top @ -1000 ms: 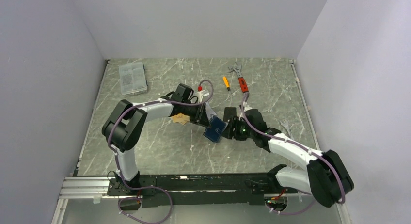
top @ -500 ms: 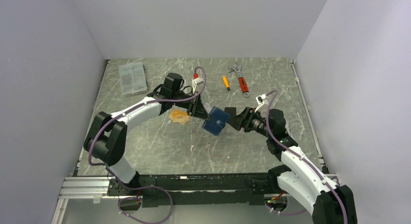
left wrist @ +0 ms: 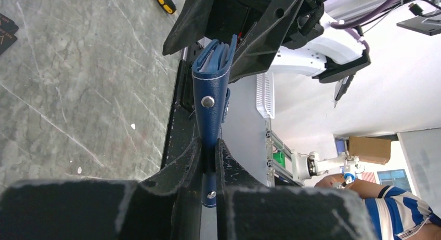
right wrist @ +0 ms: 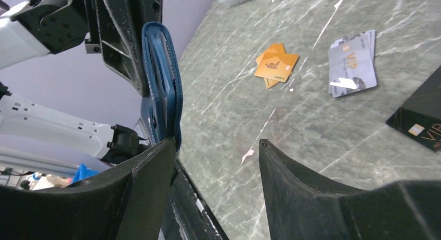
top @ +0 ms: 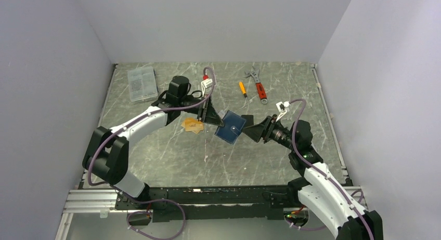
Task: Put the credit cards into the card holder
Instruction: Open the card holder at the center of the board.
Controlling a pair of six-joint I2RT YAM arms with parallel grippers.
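Observation:
My left gripper [top: 214,118] is shut on the spine end of the navy card holder [top: 232,127] and holds it above the table, edge-on in the left wrist view [left wrist: 210,89], with my gripper [left wrist: 209,144] clamped on it. My right gripper [top: 251,130] is open beside the holder's far edge. In the right wrist view the holder [right wrist: 162,89] stands by the left finger, jaws [right wrist: 217,142] wide and empty. Orange-gold cards [top: 192,125] [right wrist: 275,66], silvery cards [right wrist: 351,63] and a black card [right wrist: 421,120] lie on the table.
A clear compartment box [top: 142,83] sits at the back left. A yellow screwdriver [top: 242,88] and a red-handled wrench [top: 258,84] lie at the back. Walls close in the table on three sides.
My left arm has lifted the card holder and drawn it slightly back. My right arm has risen too, its gripper now just off the holder's edge.

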